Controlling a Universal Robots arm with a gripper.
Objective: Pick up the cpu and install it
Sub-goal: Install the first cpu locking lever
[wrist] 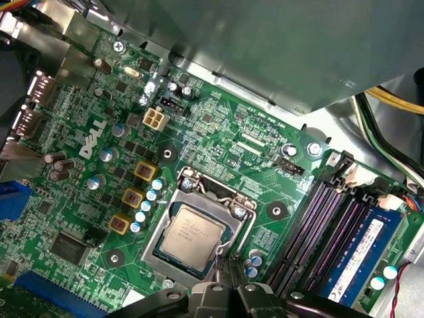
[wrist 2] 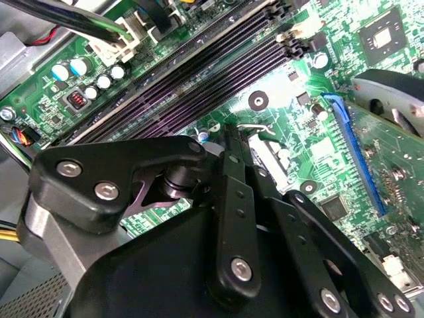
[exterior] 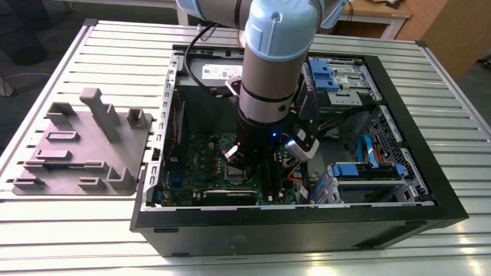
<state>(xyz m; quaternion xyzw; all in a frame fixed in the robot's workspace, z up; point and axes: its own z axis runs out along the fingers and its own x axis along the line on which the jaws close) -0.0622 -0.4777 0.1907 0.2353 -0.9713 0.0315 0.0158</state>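
Start with the room: a pale ribbed metal table [exterior: 452, 109] carries the open black computer case [exterior: 291, 230], with a grey moulded parts holder [exterior: 84, 144] lying beside it on the exterior view's left, and a light wooden desk [exterior: 383, 11] stands behind the table. Inside the case, note the green motherboard [wrist: 218, 112], its long black memory slots [wrist 2: 192, 86] and the dark metal-framed socket [wrist: 199, 232]. The grey and light-blue robot arm [exterior: 276, 52] reaches straight down into the case, directly over the socket region. The small square silver-grey CPU [wrist: 192, 237] lies flat inside the socket frame, so you may judge the pick and placement as largely done; whether it is fully seated and the retaining frame locked cannot be confirmed. The black pincer [wrist: 224, 290] sits just beside the socket's edge, apart from the chip; its jaws stand together, holding nothing.
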